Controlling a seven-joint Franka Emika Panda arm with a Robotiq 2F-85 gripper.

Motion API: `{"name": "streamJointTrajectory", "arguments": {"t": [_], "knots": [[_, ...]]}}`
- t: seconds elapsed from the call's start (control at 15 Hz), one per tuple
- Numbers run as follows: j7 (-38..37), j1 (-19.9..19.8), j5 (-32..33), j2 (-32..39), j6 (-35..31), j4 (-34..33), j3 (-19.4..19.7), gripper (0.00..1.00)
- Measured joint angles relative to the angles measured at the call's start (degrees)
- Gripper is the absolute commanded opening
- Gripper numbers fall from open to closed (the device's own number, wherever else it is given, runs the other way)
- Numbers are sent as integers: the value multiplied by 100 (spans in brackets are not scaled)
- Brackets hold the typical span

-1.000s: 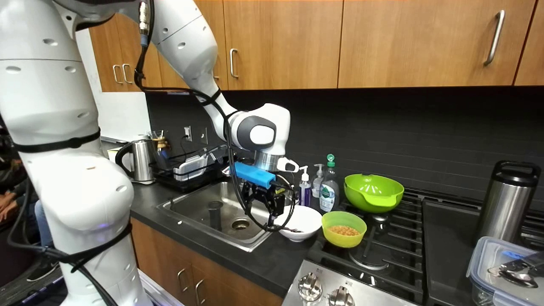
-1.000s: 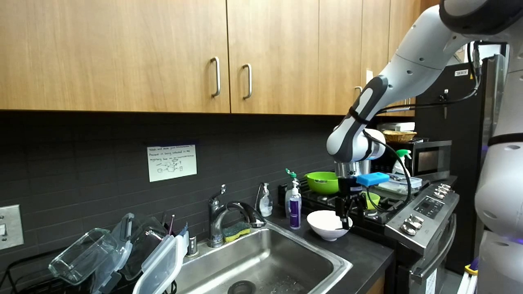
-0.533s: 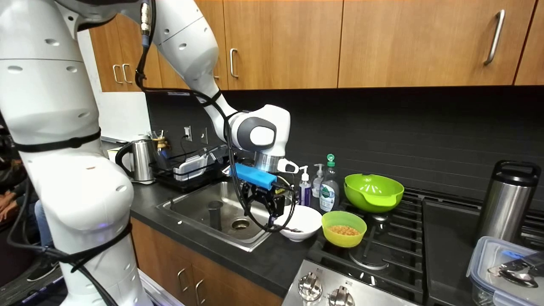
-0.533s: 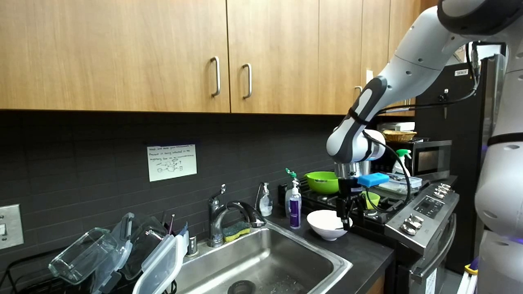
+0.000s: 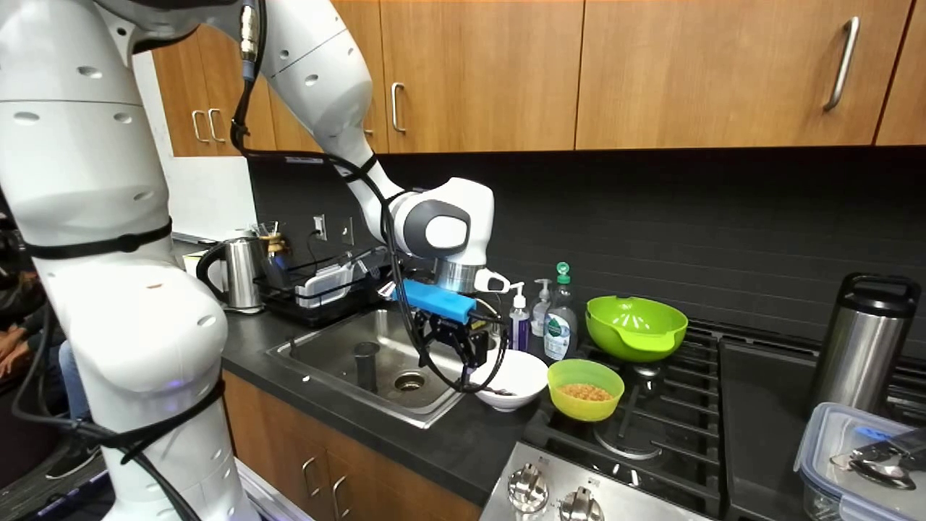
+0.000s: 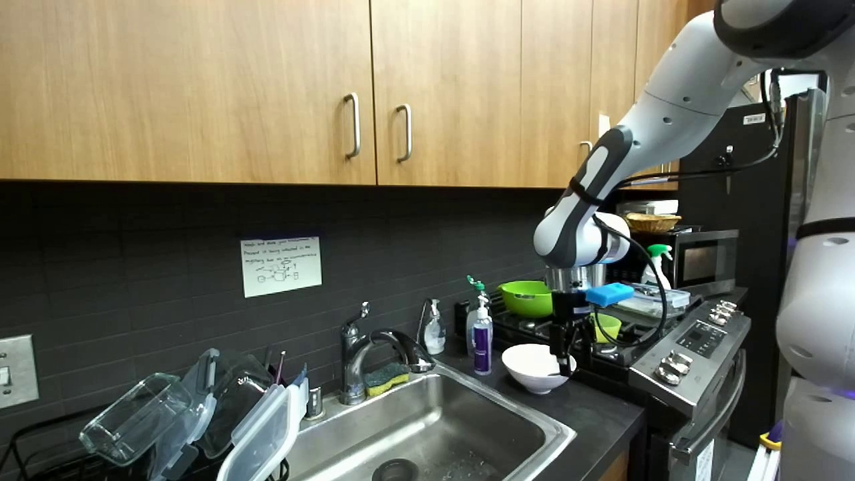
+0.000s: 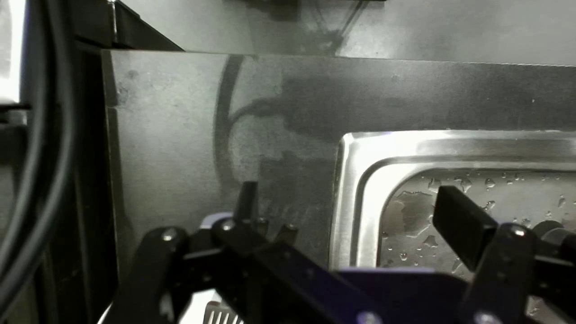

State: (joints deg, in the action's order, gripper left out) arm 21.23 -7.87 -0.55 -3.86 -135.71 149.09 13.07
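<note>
My gripper (image 5: 474, 359) hangs beside the white bowl (image 5: 524, 370) on the dark counter. It also shows over the bowl's near side in an exterior view (image 6: 564, 354). In the wrist view my gripper (image 7: 351, 204) has its two black fingers wide apart, with nothing between them. The left finger is by two thin utensil ends (image 7: 285, 231); whether it touches them I cannot tell. The right finger is over the sink (image 7: 405, 145). The white bowl (image 7: 198, 303), with a slotted or tined utensil end (image 7: 220, 315) in it, is mostly hidden behind the gripper.
A yellow-green bowl (image 5: 586, 414) with orange bits stands on the stove (image 5: 694, 412), near a bright green bowl (image 5: 633, 351). Soap bottles (image 5: 557, 329) stand behind the white bowl. The faucet (image 6: 401, 341) and dish rack (image 6: 40, 434) are beyond the sink.
My gripper has shifted very slightly towards the white bowl. The bowls and the other objects have not moved.
</note>
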Motion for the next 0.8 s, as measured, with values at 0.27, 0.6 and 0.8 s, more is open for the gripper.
{"name": "streamJointTrajectory", "arguments": {"t": [0.27,0.6,0.8], "knots": [[154,0,0,9,-118,6,0,100],[327,0,-2,49,-147,6,0,100],[430,-1,-14,64,-147,6,0,100]]}}
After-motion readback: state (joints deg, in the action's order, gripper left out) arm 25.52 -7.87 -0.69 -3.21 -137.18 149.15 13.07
